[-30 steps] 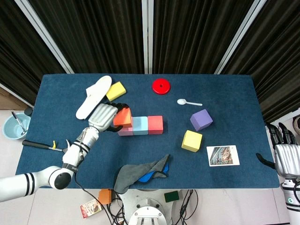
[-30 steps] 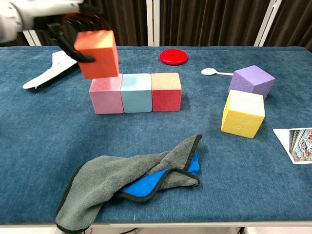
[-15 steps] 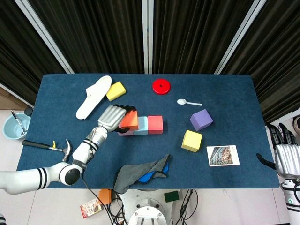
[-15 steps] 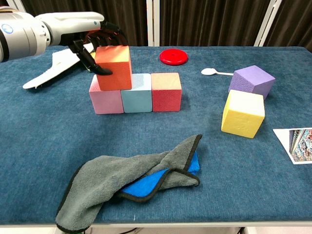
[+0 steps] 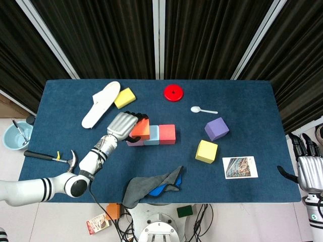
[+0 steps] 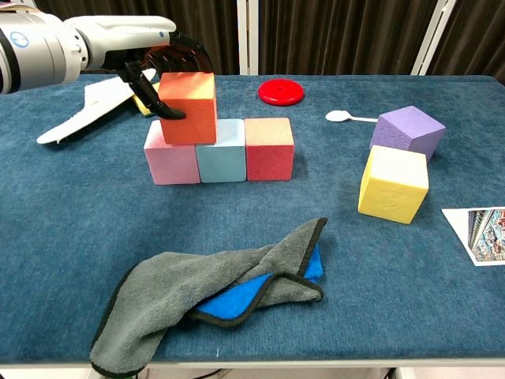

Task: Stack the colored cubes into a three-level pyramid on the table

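Observation:
A pink cube (image 6: 170, 156), a light blue cube (image 6: 222, 151) and a red cube (image 6: 269, 148) stand in a row on the blue table (image 6: 71, 237). My left hand (image 6: 162, 67) (image 5: 122, 126) holds an orange cube (image 6: 188, 106) (image 5: 141, 129) over the seam between the pink and light blue cubes, slightly tilted. A yellow cube (image 6: 393, 183) (image 5: 206, 151) and a purple cube (image 6: 408, 132) (image 5: 216, 128) sit apart to the right. Another yellow cube (image 5: 124, 98) lies at the back left. My right hand (image 5: 307, 164) hangs off the table's right edge, fingers apart, holding nothing.
A grey and blue cloth (image 6: 209, 292) lies near the front edge. A white shoe insole (image 5: 101, 104), a red disc (image 6: 281, 91), a white spoon (image 6: 351, 118) and a photo card (image 5: 239, 167) lie around the cubes. A hammer (image 5: 50, 157) rests at the left edge.
My left hand has carried the orange cube rightward and down, from above the pink cube to over the pink and light blue cubes. The right hand stayed put.

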Available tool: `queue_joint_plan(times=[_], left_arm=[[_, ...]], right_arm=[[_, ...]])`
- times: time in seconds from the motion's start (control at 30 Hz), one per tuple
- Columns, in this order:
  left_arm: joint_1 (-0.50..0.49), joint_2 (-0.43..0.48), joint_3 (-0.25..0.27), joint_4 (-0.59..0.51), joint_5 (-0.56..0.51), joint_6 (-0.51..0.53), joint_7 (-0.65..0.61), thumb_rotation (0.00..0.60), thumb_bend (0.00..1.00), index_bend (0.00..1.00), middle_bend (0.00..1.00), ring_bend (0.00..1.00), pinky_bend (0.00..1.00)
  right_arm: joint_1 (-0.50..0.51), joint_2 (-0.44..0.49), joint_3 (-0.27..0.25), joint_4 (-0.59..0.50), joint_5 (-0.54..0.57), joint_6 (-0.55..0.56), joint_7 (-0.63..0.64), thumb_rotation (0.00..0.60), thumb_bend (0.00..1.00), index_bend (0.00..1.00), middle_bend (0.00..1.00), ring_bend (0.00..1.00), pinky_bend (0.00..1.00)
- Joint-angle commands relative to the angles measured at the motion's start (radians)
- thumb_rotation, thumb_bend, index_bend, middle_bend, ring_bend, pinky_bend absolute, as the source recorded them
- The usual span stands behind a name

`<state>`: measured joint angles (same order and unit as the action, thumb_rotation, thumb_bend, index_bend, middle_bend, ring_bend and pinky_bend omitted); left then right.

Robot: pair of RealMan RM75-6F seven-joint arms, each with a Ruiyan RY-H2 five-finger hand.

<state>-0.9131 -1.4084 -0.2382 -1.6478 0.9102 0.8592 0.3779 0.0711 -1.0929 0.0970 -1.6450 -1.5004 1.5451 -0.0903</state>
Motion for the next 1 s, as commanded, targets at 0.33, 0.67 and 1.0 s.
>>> queue_joint_plan(times=[0.33,0.67,1.0], left_arm=[[-0.017,-0.007,0.013,0.016,-0.015,0.0,-0.014,0.6,0.3,0.34,0.39,0.35,0.29],[-0.024,-0.003,0.022,0.011,-0.025,0.012,-0.014,0.6,0.3,0.34,0.38,0.35,0.29],[-0.031,-0.011,0.036,0.02,-0.034,0.008,-0.018,0.6,0.3,0.34,0.38,0.35,0.29]], right_arm=[[-0.004,-0.002,-0.001,0.005,0.005,-0.002,0.004,0.6,0.13,0.01,0.12,0.04,0.16],[-0.004,-0.001,0.002,0.006,0.006,-0.002,0.005,0.6,0.13,0.01,0.12,0.04,0.16],[-0.004,-0.002,0.001,0.006,0.007,-0.006,0.004,0.6,0.13,0.01,0.12,0.04,0.16]])
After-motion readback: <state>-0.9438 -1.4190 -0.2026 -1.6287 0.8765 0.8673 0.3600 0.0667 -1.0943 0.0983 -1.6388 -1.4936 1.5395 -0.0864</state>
